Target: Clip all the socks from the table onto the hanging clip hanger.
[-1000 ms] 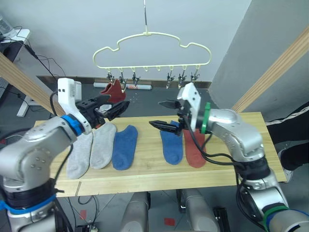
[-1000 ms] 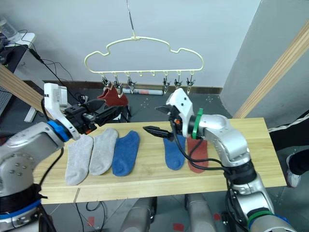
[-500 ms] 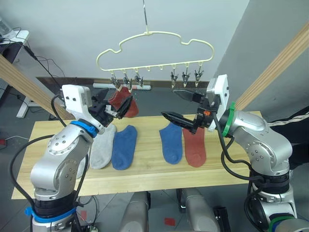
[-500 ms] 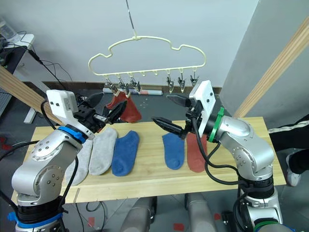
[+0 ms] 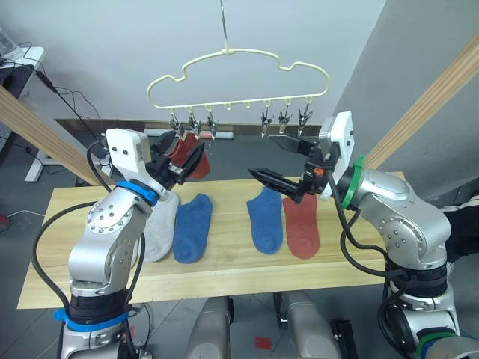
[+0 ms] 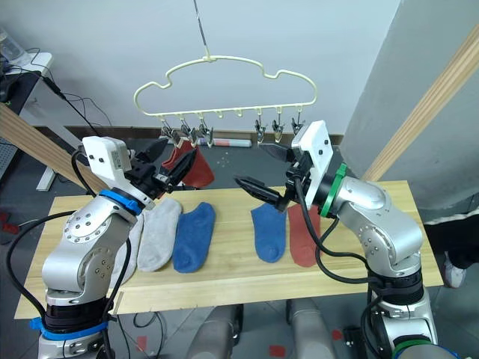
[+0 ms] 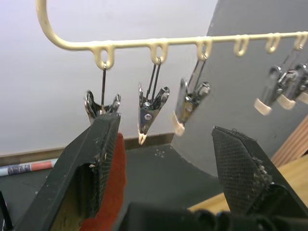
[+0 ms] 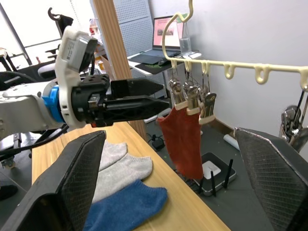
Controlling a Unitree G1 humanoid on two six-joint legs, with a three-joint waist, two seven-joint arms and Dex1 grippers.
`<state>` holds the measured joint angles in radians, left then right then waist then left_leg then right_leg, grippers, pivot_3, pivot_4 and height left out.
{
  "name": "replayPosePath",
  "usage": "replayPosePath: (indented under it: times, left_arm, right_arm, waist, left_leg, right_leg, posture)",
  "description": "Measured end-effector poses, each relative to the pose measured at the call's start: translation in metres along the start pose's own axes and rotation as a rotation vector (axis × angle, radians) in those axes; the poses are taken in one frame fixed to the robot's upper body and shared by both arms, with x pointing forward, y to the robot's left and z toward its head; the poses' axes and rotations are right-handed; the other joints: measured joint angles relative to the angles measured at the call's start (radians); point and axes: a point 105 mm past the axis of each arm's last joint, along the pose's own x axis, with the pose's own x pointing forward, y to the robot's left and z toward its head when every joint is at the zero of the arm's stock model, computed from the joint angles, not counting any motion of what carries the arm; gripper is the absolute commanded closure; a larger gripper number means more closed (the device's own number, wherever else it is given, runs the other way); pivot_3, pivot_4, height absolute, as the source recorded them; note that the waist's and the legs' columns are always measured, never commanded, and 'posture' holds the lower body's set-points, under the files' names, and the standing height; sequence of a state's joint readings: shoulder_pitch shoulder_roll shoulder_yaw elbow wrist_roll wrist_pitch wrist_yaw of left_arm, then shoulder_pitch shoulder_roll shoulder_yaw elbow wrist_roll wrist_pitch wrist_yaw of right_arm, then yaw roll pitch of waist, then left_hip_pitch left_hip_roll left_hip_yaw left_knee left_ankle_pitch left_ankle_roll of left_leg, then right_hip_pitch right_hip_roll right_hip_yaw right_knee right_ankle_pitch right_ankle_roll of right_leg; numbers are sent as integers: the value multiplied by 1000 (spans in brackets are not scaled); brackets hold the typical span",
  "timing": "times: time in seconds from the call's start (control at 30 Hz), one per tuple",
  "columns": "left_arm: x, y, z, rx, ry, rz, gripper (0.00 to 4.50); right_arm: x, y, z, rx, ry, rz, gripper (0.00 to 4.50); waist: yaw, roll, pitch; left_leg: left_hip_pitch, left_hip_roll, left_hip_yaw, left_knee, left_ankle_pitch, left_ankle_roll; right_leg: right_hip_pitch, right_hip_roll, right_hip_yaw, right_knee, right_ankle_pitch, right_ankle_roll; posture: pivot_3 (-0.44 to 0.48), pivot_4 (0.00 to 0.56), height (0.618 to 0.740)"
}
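Left gripper [image 5: 183, 158] is up by the hanger's [image 5: 238, 75] left-end clips [image 7: 149, 109], jaws partly open. One finger [image 7: 94, 159] sits right against the hanging red sock [image 5: 188, 155], the other stands clear, so it's not pinching anything. That sock dangles from the leftmost clips, roughly 7 o'clock from the hook.

Right gripper [image 5: 281, 161] floats under the right-hand clips [image 5: 283, 120], wide open and empty, pointing toward 9 o'clock at the left one. It hovers well above the far edge of the table [image 5: 224, 269].

On the table, from 9 to 3 o'clock: a grey sock [image 5: 157, 228] partly behind the left arm (there may be a second grey one tucked under there, can't really tell), a blue sock [image 5: 193, 227], then a gap, another blue sock [image 5: 266, 218] and a red sock [image 5: 301, 226] just beside it. All lie flat, toes toward the robot.

The hanger hangs level above the table's far edge.
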<state>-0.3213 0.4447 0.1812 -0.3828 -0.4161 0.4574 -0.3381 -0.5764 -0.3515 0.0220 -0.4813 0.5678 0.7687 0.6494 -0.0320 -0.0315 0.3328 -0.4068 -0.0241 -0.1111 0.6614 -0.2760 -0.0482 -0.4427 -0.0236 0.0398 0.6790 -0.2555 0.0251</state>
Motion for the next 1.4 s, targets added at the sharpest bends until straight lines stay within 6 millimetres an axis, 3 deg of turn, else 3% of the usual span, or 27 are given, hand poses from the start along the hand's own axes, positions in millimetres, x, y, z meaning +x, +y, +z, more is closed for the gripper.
replayPosePath:
  times: [0.4,0.57,1.4]
  left_arm:
    - [10,3,-4,17,-21,6,1129]
    - [14,2,-7,4,-28,11,2174]
    - [35,0,-14,38,-72,44,2174]
  right_arm:
    - [4,6,15,-15,-53,57,0]
    - [4,6,15,-16,-51,51,0]
    - [3,3,15,-26,-45,44,0]
  waist:
    - [0,0,0]
    - [0,0,0]
    - [-1,0,0]
  left_leg:
    - [0,0,0,0,0,0]
    - [0,0,0,0,0,0]
    - [0,0,0,0,0,0]
  right_leg:
    - [0,0,0,0,0,0]
    - [0,0,-1,0,0,0]
    - [0,0,-1,0,0,0]
  posture:
    - [-6,351,740]
    - [-18,353,740]
    - [-35,356,740]
